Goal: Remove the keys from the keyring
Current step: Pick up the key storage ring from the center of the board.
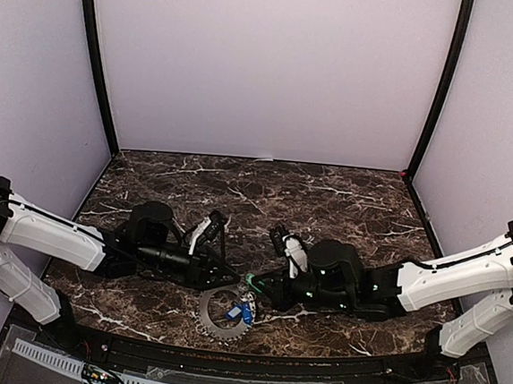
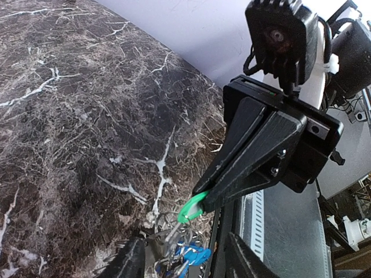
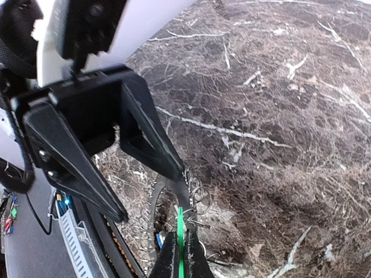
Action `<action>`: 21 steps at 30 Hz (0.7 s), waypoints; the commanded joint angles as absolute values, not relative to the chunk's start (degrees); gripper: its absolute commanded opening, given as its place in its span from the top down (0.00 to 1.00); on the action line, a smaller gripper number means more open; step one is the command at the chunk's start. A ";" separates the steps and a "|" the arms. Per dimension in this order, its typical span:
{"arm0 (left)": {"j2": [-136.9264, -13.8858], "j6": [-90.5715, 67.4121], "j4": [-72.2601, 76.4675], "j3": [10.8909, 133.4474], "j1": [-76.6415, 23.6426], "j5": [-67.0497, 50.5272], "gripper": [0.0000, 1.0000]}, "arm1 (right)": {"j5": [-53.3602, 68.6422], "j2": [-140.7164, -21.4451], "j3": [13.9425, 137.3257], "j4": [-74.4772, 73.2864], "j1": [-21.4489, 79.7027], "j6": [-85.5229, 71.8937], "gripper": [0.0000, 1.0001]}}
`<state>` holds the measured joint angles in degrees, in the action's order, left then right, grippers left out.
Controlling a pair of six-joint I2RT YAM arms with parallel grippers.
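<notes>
Status: early. You have nothing off yet, as far as the views show.

- Right jaws: pinched tight on the green key [image 2: 190, 209]. Its plastic head is clamped at the very tips, and only a green sliver shows between them in the right wrist view. The shaft runs down from the tips into the small wire rings [image 3: 197, 194] just below, so I judge it still linked, not free.
- Left jaws: spread wide, gripping nothing I can confirm. One fingertip [image 3: 174, 172] sits at the rim of the keyring [image 1: 207, 313]; the other finger stands off outside the teeth. I can't tell whether that tip presses the ring or merely touches it.
- Keyring: flat on the worktop [image 1: 345, 209], right under both sets of tips. The right tips are just above its rim, close beside the left fingertip.
- Blue keys [image 1: 242, 312]: bunched just below the right jaws, over the ring's centre hole. In the left wrist view they lie between the left fingers. Too tangled to count.

Done: the green key is gripped.
Left: free the green key, then every blue one. No key lies apart from the ring anywhere in view.

My read on the next move: pin the ring with the left jaws before the right pulls, or the whole bunch will likely lift together. The grip on the green head is thin and at the tips, so it could slip under load.
</notes>
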<state>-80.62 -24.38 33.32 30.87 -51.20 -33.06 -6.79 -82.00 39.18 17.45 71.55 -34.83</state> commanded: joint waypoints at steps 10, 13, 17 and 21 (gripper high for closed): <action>-71.03 -20.41 36.15 27.84 -50.82 -29.24 0.35 | 3.59 -76.32 38.14 28.19 68.81 -25.31 1.00; -71.45 -20.38 35.19 28.24 -50.19 -33.69 0.32 | 7.14 -76.29 38.76 28.92 68.00 -24.11 1.00; -72.09 -20.16 34.85 28.45 -50.10 -36.69 0.29 | 11.40 -76.15 39.45 29.47 66.94 -23.16 1.00; -70.59 -19.19 34.97 28.23 -50.02 -37.13 0.27 | 14.94 -75.24 39.39 30.96 65.79 -23.16 1.00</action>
<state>-72.36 -20.95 34.68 28.69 -50.30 -34.44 9.45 -77.43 38.17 24.62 67.05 -24.43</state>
